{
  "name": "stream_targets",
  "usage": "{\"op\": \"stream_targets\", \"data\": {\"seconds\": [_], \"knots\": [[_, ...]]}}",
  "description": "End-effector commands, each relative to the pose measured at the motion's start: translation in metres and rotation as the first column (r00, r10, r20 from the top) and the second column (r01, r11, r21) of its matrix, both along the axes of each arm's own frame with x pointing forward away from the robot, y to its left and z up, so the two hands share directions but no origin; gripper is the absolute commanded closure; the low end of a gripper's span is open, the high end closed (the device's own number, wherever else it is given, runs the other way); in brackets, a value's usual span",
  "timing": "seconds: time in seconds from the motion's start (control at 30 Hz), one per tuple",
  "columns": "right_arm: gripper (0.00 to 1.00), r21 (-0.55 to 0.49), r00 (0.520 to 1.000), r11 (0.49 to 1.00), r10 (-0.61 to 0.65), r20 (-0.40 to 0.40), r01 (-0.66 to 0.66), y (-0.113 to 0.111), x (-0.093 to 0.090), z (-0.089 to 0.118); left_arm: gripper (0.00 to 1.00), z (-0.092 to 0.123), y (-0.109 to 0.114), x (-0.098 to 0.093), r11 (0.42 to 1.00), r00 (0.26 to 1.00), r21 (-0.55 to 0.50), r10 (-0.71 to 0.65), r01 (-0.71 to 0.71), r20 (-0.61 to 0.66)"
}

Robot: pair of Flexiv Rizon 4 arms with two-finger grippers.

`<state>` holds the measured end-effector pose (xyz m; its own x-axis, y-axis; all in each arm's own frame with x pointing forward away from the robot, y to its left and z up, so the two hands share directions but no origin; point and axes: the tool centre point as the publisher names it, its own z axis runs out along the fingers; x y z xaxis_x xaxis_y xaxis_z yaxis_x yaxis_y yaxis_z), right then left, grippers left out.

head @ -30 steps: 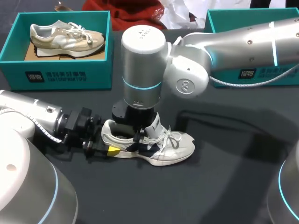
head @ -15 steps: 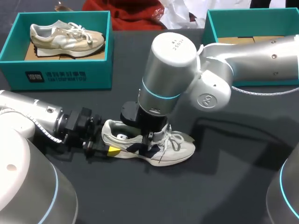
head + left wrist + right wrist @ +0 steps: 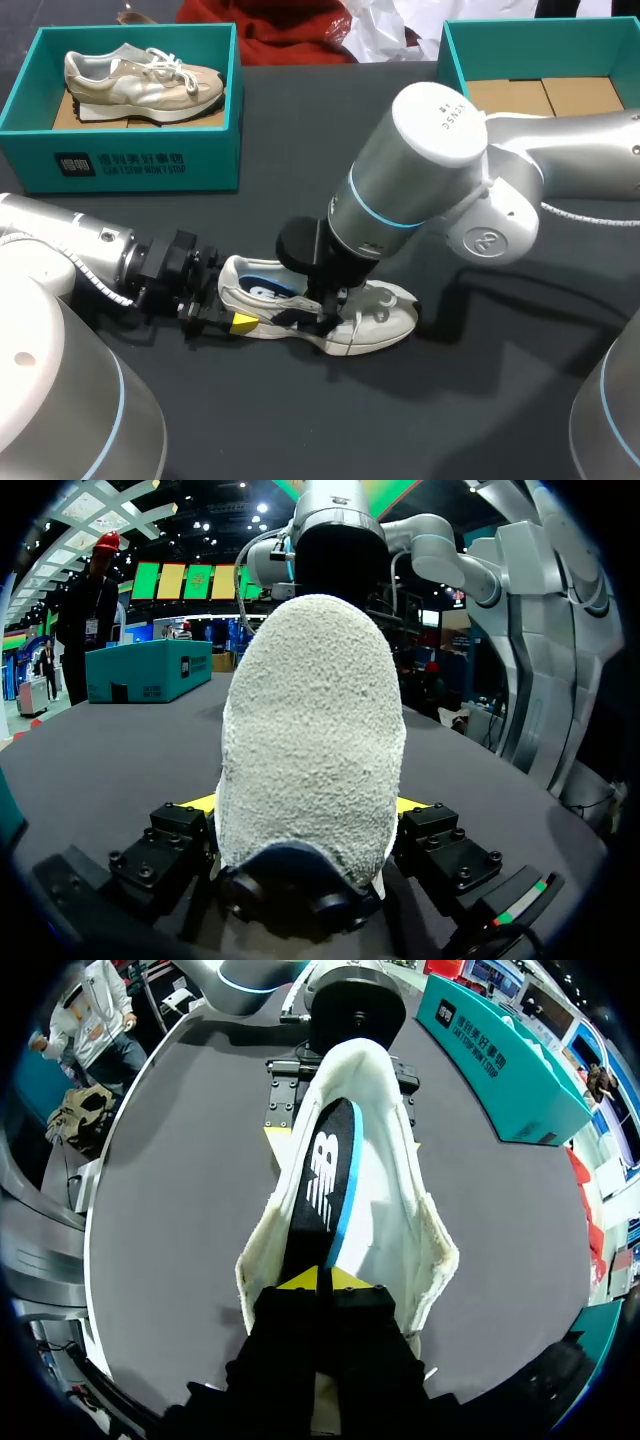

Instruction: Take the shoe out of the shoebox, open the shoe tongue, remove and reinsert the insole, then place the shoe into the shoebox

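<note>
Head view: the left gripper (image 3: 232,320) was clamped on the heel of the shoe (image 3: 385,318), which lay on its sole on the table (image 3: 480,420). In the shoe's mouth, the right gripper (image 3: 320,1280) had its tips pinched together on the insole (image 3: 325,1185).

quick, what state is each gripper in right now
left gripper: closed on the shoe at its heel
right gripper: closed, pinching the insole inside the shoe
</note>
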<state>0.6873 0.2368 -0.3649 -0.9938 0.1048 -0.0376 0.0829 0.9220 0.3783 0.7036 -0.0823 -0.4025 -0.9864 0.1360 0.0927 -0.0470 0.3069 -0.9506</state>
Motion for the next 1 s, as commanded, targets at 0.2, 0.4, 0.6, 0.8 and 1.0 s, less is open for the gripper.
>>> {"op": "stream_targets", "data": {"seconds": [0.2, 0.4, 0.6, 0.8, 1.0], "knots": [[1.0, 0.059, 0.999, 0.998, 0.02, 0.05, -0.023, -0.014, -0.009, 0.009, 1.0, -0.003, -0.001, 0.002, 1.0, 1.0, 0.001, 0.002, -0.002, -0.001], [1.0, 0.084, 0.996, 0.995, 0.049, 0.074, -0.055, -0.018, -0.006, 0.013, 1.0, -0.003, -0.001, 0.002, 1.0, 1.0, 0.001, 0.002, -0.002, -0.001], [1.0, 0.089, 0.992, 0.992, 0.082, 0.1, -0.091, -0.017, 0.0, 0.02, 1.0, -0.003, -0.001, 0.002, 1.0, 1.0, 0.001, 0.002, -0.002, -0.001], [1.0, 0.08, 0.985, 0.988, 0.126, 0.117, -0.135, -0.014, 0.008, 0.03, 1.0, -0.003, -0.001, 0.002, 1.0, 1.0, 0.001, 0.002, -0.002, -0.001], [1.0, 0.094, 0.973, 0.975, 0.187, 0.135, -0.201, -0.013, 0.016, 0.037, 1.0, -0.003, -0.001, 0.002, 1.0, 1.0, 0.001, 0.002, -0.002, -0.001]]}}
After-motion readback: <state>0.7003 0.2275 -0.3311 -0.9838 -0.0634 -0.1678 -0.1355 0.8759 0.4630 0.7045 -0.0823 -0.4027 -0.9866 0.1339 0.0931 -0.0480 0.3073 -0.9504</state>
